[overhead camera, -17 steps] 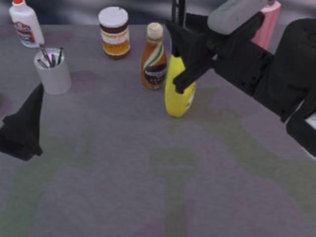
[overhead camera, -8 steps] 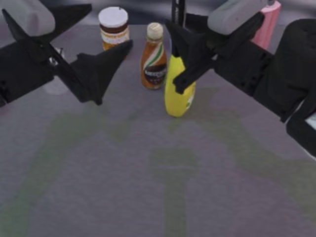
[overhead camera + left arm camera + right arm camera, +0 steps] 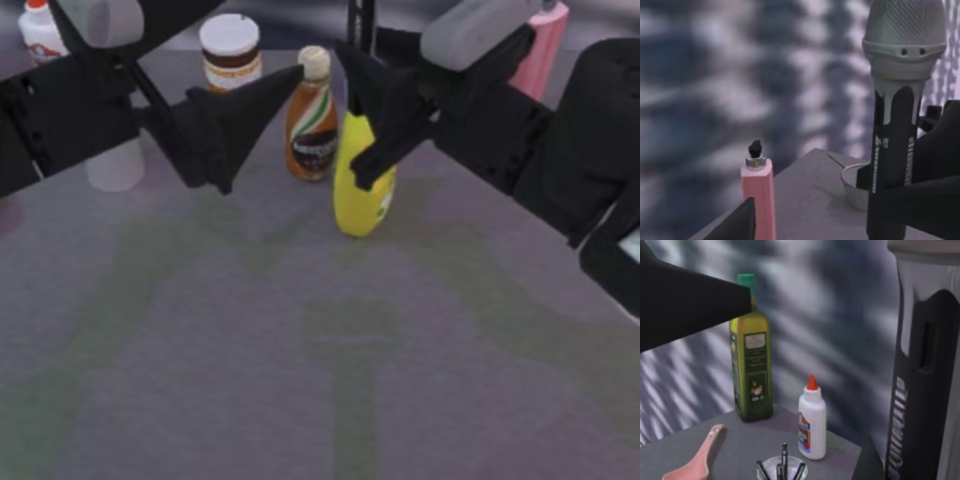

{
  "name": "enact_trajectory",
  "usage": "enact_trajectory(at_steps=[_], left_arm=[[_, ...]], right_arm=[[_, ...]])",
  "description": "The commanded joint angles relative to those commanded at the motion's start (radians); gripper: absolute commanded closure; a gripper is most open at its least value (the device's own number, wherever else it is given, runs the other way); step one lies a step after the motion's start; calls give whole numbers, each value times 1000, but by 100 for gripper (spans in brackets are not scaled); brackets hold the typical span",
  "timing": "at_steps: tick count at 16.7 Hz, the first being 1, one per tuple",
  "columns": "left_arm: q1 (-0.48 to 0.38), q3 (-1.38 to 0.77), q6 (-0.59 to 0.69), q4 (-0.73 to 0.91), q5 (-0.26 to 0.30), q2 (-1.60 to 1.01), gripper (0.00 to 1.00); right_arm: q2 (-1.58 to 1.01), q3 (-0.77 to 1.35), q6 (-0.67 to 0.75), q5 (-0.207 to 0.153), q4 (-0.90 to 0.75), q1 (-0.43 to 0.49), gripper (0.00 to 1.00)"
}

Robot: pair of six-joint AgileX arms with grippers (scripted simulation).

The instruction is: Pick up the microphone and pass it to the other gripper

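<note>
The microphone (image 3: 902, 60) stands upright above the table, silver mesh head up and black handle down. My right gripper (image 3: 362, 112) is shut on its handle at the back centre, over the yellow bottle. In the top view only the black handle of the microphone (image 3: 360, 25) shows, running off the far edge. In the right wrist view the microphone (image 3: 925, 390) fills one side. My left gripper (image 3: 255, 130) is open just left of the right one, fingers spread and pointing at it. In the left wrist view the handle stands close by one left finger (image 3: 920, 210).
Along the back stand a glue bottle (image 3: 40, 25), a white pen cup (image 3: 115, 168) half hidden by my left arm, a jar (image 3: 230, 50), a brown sauce bottle (image 3: 312, 120), a yellow bottle (image 3: 362, 200) and a pink bottle (image 3: 545, 50). An olive oil bottle (image 3: 751, 365) and pink spoon (image 3: 695, 460) lie beyond.
My left arm has swung up from the table's left edge and moved right, its open fingers now close to the held microphone. The right arm has not moved.
</note>
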State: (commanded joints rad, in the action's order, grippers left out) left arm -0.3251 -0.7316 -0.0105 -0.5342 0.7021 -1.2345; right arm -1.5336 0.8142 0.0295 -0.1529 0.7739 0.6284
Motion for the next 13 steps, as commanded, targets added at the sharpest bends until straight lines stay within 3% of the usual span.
enact_trajectory(at_steps=[3, 10, 13], left_arm=[[-27, -38, -1, -7, -20, -41, 0], [-182, -265, -8, -42, -170, -308, 0], [-202, -291, -9, -45, -189, -335, 0]], right_arm=[[0, 0, 0, 0, 0, 0, 100], [0, 0, 0, 0, 0, 0, 100], [0, 0, 0, 0, 0, 0, 100]])
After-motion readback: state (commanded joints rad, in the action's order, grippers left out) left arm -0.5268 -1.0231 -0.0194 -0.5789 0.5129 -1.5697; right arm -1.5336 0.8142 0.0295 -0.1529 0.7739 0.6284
